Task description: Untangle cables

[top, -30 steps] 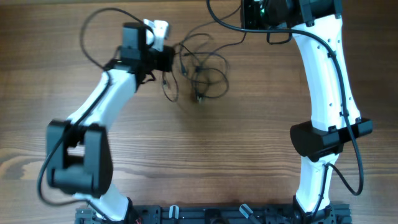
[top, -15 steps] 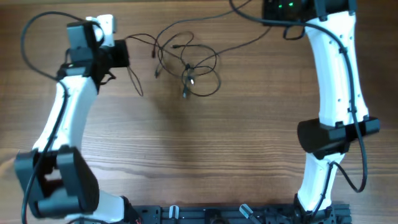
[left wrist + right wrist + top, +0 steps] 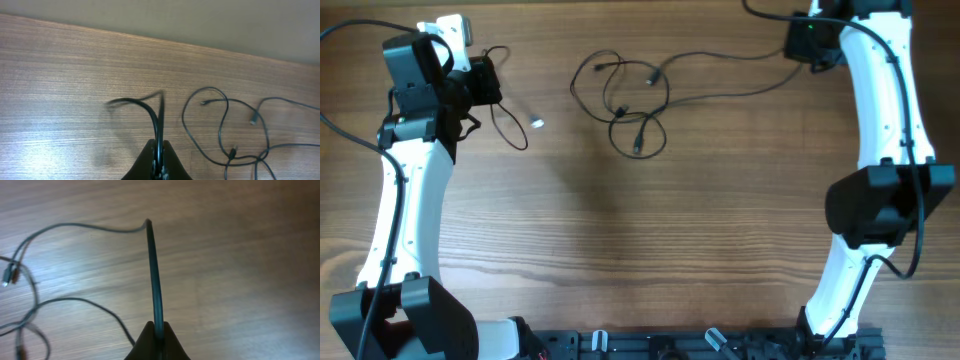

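The thin black cables lie as a loose tangle [image 3: 620,112] at the back middle of the wooden table. My left gripper [image 3: 490,85] at the far left is shut on one cable [image 3: 159,117]. That cable's free loop and pale plug end [image 3: 537,123] lie just right of the gripper, apart from the tangle [image 3: 227,145]. My right gripper [image 3: 794,50] at the back right is shut on another cable [image 3: 153,270]. This one runs leftward [image 3: 720,57] into the tangle.
The wooden table's far edge [image 3: 210,46] runs close behind the cables. Each arm's own thick black wire [image 3: 350,125] hangs along it. A black rail [image 3: 670,345] lines the table's front edge.
My left gripper has swung far left, pulling one cable out of the tangle. The right gripper has moved right, drawing its cable along. The tangle has spread and loosened.
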Controlling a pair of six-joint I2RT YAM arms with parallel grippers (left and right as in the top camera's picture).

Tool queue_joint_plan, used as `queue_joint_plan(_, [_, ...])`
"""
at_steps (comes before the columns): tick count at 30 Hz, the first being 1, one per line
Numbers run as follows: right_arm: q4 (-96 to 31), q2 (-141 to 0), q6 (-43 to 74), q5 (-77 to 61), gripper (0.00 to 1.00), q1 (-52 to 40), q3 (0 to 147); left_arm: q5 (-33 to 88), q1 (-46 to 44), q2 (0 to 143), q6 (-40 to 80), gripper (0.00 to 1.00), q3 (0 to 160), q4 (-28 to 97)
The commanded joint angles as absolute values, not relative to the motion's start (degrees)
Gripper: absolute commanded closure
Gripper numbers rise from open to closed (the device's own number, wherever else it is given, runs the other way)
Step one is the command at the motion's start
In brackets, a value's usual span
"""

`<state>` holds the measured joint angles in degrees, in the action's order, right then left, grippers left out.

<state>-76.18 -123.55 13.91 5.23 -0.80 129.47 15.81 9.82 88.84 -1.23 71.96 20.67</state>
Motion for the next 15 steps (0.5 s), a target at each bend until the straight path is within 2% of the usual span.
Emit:
queue_joint_plan(1, [-75.9,-124.3,14.1,6.2,0.96,1.1,127.5,15.4,10.2,88.1,-1.3,0.96,72.2,20.6])
queue_joint_plan(5, [-75.7,-124.3,12.7,4.6,0.95,0.9,127.0,18.0,10.2,88.1,-1.2,0.95,72.2,20.9])
queue_joint_plan(8, [-74.9,-124.3,10.2,-2.4,0.95,-0.6,127.0,20.6,9.7,88.1,-0.8,0.95,72.2,21.2])
queue_joint_plan(15, [-73.9,-124.3,5.4,-9.2,0.95,-6.9,127.0,21.2,5.5,88.1,-0.9,0.94,72.2,22.2])
